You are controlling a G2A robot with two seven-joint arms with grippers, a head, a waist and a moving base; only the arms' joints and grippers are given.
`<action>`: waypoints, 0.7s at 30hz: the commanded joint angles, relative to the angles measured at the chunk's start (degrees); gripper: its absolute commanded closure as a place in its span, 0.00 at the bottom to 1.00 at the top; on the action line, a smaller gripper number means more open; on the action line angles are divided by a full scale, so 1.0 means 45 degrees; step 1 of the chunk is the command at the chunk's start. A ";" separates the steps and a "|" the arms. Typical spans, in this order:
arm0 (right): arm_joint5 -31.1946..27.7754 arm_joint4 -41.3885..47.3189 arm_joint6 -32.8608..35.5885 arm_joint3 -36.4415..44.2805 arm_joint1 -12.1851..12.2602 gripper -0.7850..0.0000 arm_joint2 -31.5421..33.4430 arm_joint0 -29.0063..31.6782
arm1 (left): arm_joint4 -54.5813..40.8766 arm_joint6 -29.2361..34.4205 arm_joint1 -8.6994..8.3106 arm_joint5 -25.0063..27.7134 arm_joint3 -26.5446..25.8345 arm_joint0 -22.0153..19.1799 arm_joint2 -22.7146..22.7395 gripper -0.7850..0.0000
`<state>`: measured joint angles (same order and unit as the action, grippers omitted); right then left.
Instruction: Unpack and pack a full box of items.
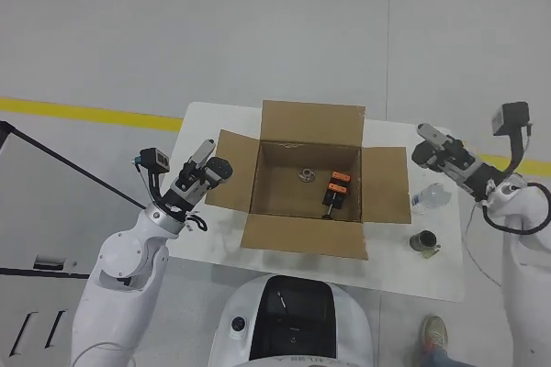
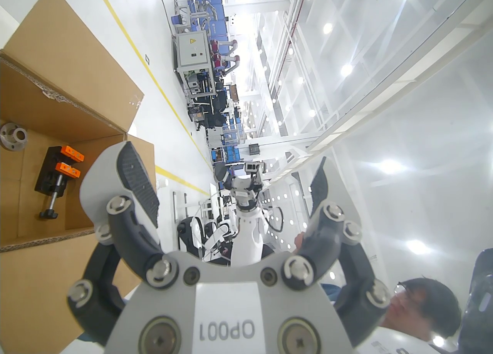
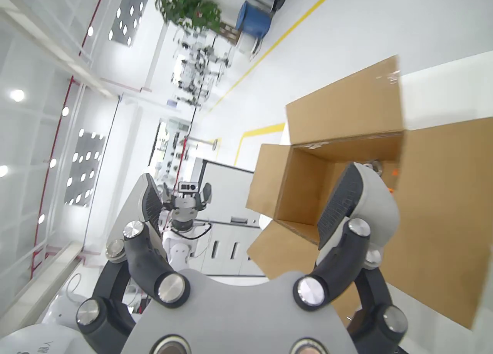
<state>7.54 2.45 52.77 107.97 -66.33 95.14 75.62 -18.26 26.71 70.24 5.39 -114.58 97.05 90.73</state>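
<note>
An open cardboard box [image 1: 386, 183] stands in the middle of the white table [image 1: 395, 271], all flaps spread. Inside lie a black vise with orange jaws [image 1: 335, 193] and a small metal flange [image 1: 304, 173]; the left wrist view shows the vise [image 2: 57, 174] and the flange [image 2: 13, 135] too. My left gripper [image 1: 207, 161] hovers open and holds nothing beside the box's left flap, raised off the table. My right gripper [image 1: 430, 147] hovers open, nothing in it, just right of the box [image 3: 339, 140]. Pads of the left [image 2: 138, 178] and right [image 3: 339, 201] grippers are bare.
On the table right of the box lie a clear plastic item [image 1: 432, 196] and a small dark metal cup [image 1: 424, 241]. A yellow floor line [image 1: 83, 113] runs behind the table. A grey panel [image 1: 37, 202] stands left of it.
</note>
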 commanded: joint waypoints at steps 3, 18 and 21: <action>0.1142 -0.0542 0.0302 -0.1970 -0.0275 0.00 -0.3698 -0.3379 | 0.0000 0.0000 0.0000 0.0000 0.0000 0.0000 0.0000 0.00; 0.1668 -0.0529 0.0474 -0.3042 -0.0528 0.00 -0.5551 -0.4665 | 0.0000 0.0000 0.0000 0.0000 0.0000 0.0000 0.0000 0.00; 0.2439 -0.1754 0.2957 -0.3634 -0.0447 0.05 -0.6410 -0.5988 | 0.0000 0.0000 0.0000 0.0000 0.0000 0.0000 0.0000 0.00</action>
<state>17.12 -2.31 58.17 93.19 -68.39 68.53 51.72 -18.26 26.71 70.24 5.39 -114.58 97.05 90.73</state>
